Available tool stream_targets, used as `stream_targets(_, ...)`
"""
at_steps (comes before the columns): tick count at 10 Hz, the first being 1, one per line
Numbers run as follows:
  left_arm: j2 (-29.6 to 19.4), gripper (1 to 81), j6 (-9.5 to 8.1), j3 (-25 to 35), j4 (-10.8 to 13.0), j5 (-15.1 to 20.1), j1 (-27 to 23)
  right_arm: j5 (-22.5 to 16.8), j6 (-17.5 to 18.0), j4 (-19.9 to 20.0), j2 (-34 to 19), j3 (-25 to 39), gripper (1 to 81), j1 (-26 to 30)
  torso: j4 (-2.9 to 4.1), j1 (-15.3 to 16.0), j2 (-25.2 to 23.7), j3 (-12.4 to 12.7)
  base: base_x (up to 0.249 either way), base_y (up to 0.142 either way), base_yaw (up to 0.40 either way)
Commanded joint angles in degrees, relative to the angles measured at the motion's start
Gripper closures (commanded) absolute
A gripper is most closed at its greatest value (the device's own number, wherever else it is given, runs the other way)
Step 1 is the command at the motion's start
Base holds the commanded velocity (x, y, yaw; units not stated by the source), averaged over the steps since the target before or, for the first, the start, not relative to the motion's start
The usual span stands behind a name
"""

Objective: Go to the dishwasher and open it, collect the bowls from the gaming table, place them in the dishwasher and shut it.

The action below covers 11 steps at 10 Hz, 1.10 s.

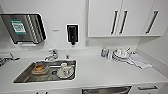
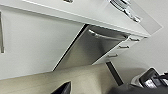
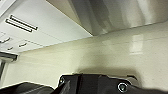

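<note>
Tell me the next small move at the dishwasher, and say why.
Probably drive a little closer to the dishwasher. Its steel front looks shut, flush under the counter beside the sink, and the head view shows only its top edge from some way back, so the robot seems not yet in place.

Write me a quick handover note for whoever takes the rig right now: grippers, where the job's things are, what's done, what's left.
Grippers: can't tell whether either is open or shut.
Dishwasher: steel front under the white counter, right of the sink, which holds dishes. Its door looks shut; opening not yet done.
Bowls and gaming table: not collected yet.
Left: open dishwasher, fetch bowls, load them, close it.
</note>
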Motion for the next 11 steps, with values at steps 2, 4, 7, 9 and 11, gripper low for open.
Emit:
stream_targets(2, -4.4, 1.0, 0.32, 4.8, 1.5, 2.8, -6.7, -2.4, 1.6, 0.7, -3.8, 3.5, 1.0, 6.9, 0.0, 4.6, -7.1, -3.7, 0.0, 0.0, 0.0)
stream_targets(4, -5.0, 1.0, 0.32, 5.9, 1.5, 3.7, -7.7, -2.4, 1.7, 0.8, -4.3, 4.3, 1.0, 7.9, 0.0, 6.9, -10.8, -6.8, 0.0, 0.0, 0.0)
stream_targets(7, -5.2, 1.0, 0.32, 5.8, 1.4, 4.0, -8.0, -2.4, 1.7, 1.2, -4.6, 4.9, 1.0, 8.2, 0.0, 10.1, -15.8, -11.3, 0.0, 0.0, 0.0)
stream_targets(9, -5.2, 1.0, 0.32, 5.7, 1.4, 4.0, -8.0, -2.3, 1.7, 1.2, -4.6, 5.5, 1.0, 8.7, 0.0, 12.8, -20.2, -15.5, 0.0, 0.0, 0.0)
stream_targets(11, -5.3, 1.0, 0.32, 5.7, 1.2, 4.1, -8.0, -2.4, 1.7, 1.2, -4.3, 5.5, 1.0, 8.9, 0.0, 15.5, -24.3, -14.0, 0.0, 0.0, 0.0)
